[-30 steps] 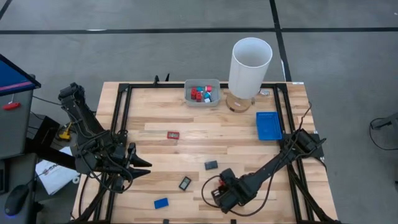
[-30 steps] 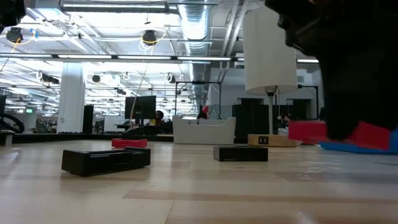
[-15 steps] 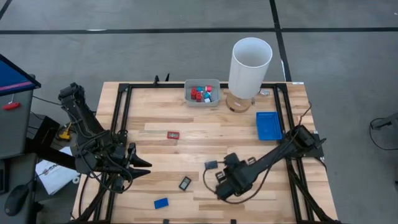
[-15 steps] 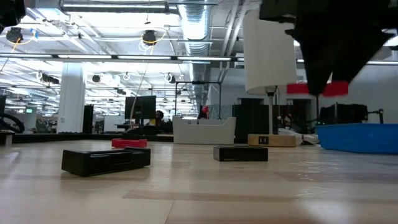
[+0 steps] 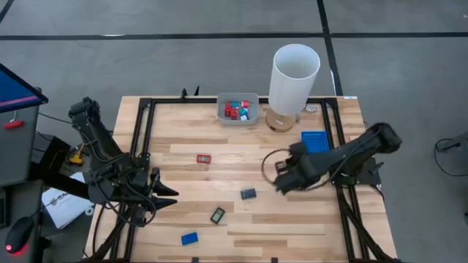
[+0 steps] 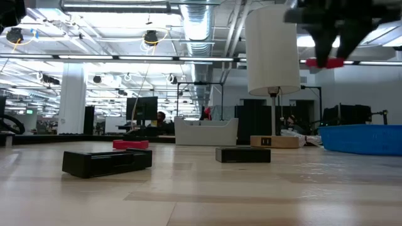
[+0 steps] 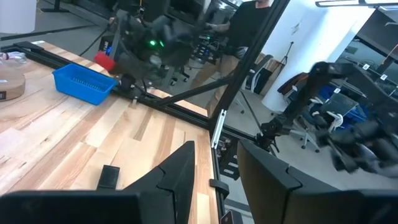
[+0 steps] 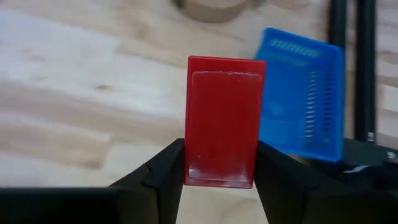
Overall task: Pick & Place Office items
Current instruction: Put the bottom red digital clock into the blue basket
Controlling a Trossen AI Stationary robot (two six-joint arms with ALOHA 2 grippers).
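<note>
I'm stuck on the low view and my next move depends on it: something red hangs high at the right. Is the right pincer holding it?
Observer: Yes, the right pincer is shut on a red block.
Operator: What lies under it?
Observer: Bare table, just beside the blue tray.
Operator: Any pieces in the grey tray?
Observer: Yes, red and blue ones lie in the grey tray.
</note>
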